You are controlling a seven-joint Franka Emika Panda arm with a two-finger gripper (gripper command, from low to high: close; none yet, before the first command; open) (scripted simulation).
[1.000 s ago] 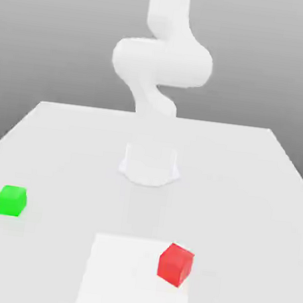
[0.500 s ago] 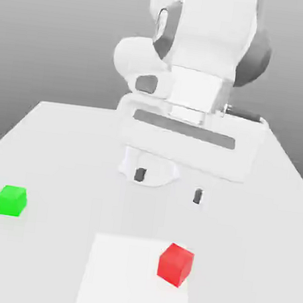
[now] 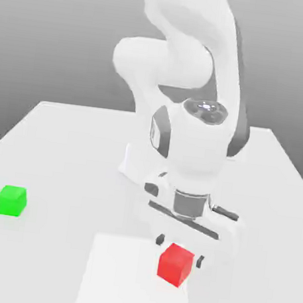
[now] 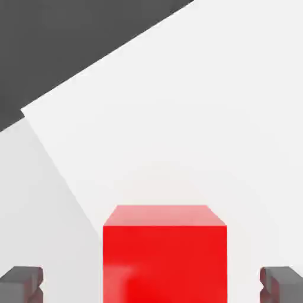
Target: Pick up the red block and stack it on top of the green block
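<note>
Two parted fingertips (image 4: 22,285) flank the red block (image 4: 165,263) without touching it, the gripper (image 3: 180,250) wide open and empty right over that cube at the white patch's (image 3: 125,278) edge, while the green block (image 3: 11,200) sits well apart towards the exterior view's left!

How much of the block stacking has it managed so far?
Nothing is stacked. The open gripper is lined up over the red block, one finger to each side. Left: grip it, lift it, and set it on the green block, sitting apart on the table.
</note>
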